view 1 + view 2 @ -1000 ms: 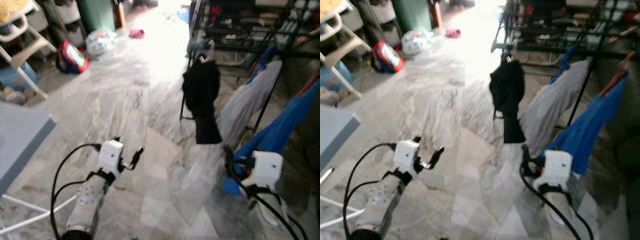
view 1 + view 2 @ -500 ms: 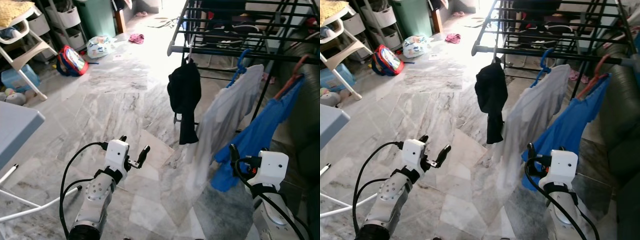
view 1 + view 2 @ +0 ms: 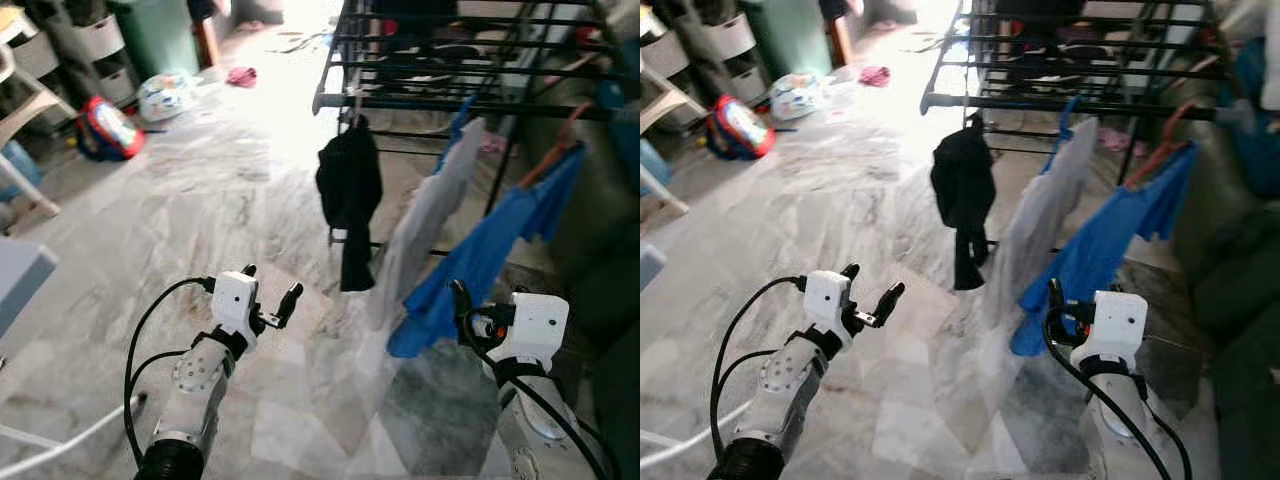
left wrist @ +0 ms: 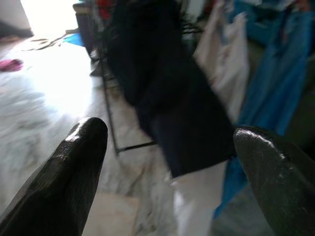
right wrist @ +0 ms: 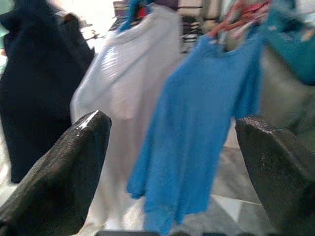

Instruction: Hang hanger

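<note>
Both claws are empty with fingers spread apart: left gripper (image 3: 268, 297) sits lower left of frame, right gripper (image 3: 470, 315) lower right. The orange hanger (image 3: 552, 145) carrying the blue shirt (image 3: 487, 255) hangs on the drying rack (image 3: 420, 100) at upper right, above and just beyond the right one, not touching.

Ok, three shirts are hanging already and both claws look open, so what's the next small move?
Probably turn further right, towards the sofa beside the rack: the black, white and blue shirts all hang from its rail, and the left claw and right claw are open, holding nothing.
</note>
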